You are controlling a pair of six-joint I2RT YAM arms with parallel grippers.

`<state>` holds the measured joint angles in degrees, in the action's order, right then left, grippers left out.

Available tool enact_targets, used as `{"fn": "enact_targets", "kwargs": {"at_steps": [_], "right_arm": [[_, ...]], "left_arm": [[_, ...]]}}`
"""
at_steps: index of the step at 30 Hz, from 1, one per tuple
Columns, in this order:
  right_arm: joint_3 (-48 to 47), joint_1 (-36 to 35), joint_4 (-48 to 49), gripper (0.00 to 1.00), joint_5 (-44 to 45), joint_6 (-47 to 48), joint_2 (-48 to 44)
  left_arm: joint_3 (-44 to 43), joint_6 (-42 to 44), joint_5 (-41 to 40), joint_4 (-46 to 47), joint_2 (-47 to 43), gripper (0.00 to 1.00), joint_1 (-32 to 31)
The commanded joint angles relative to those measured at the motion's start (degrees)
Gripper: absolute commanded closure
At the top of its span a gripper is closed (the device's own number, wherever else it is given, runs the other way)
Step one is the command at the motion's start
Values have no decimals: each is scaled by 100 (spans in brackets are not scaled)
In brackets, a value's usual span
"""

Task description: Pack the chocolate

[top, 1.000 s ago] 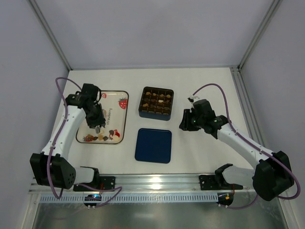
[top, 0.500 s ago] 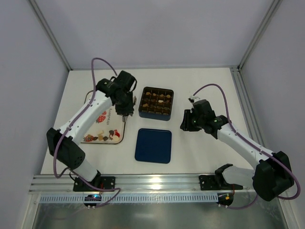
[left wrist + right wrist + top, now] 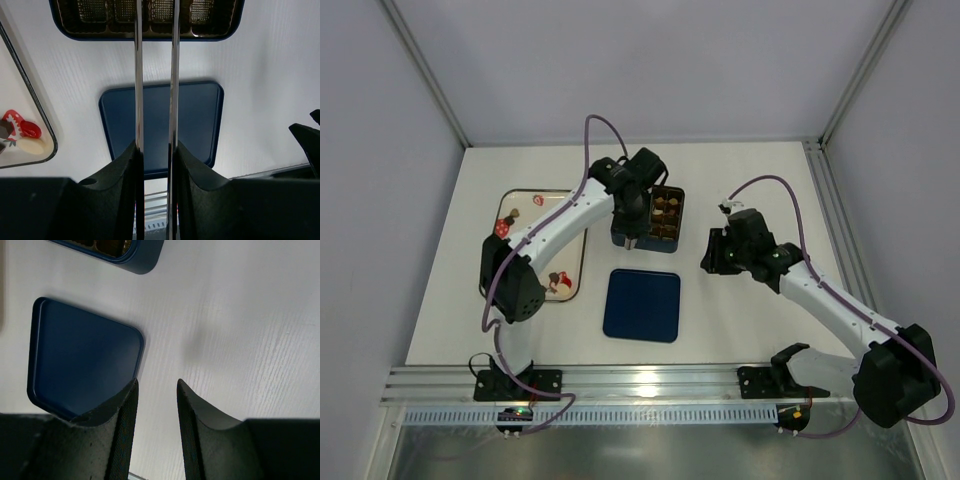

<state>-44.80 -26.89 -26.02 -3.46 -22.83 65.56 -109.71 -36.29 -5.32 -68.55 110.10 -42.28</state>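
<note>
Small brown and tan chocolates [image 3: 667, 208] sit in cells of the dark-blue box [image 3: 672, 233]. A few more lie at the near end of the strawberry tray [image 3: 558, 284]. My left gripper [image 3: 631, 238] hangs over the left side of the box and hides it. In the left wrist view its two long metal blades [image 3: 138, 75] stand narrowly apart and run out of frame over the box [image 3: 220, 30]. The tips are hidden and no piece shows between them. My right gripper [image 3: 710, 252] [image 3: 156, 382] is open and empty over bare table right of the box.
The flat dark-blue lid [image 3: 641, 305] lies in front of the box, and also shows in both wrist views [image 3: 200, 120] [image 3: 80, 355]. The strawberry-print tray [image 3: 578, 255] lies left of the box. The metal rail [image 3: 640, 380] runs along the near table edge.
My left gripper has swung from the near end of the tray rightward to above the box. The right arm has barely moved.
</note>
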Motion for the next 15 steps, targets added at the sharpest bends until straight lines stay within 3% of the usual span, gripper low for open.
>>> {"fn": "enact_targets", "kwargs": {"at_steps": [1,15], "right_arm": [[-91,-17,-17,61,118,-20,-149],[-38,-18,36,61,100,-11,-140]], "left_arm": [[-270,-80,-4,70,37,75,-26],[-209,-71,58,114,99,72,-105]]}}
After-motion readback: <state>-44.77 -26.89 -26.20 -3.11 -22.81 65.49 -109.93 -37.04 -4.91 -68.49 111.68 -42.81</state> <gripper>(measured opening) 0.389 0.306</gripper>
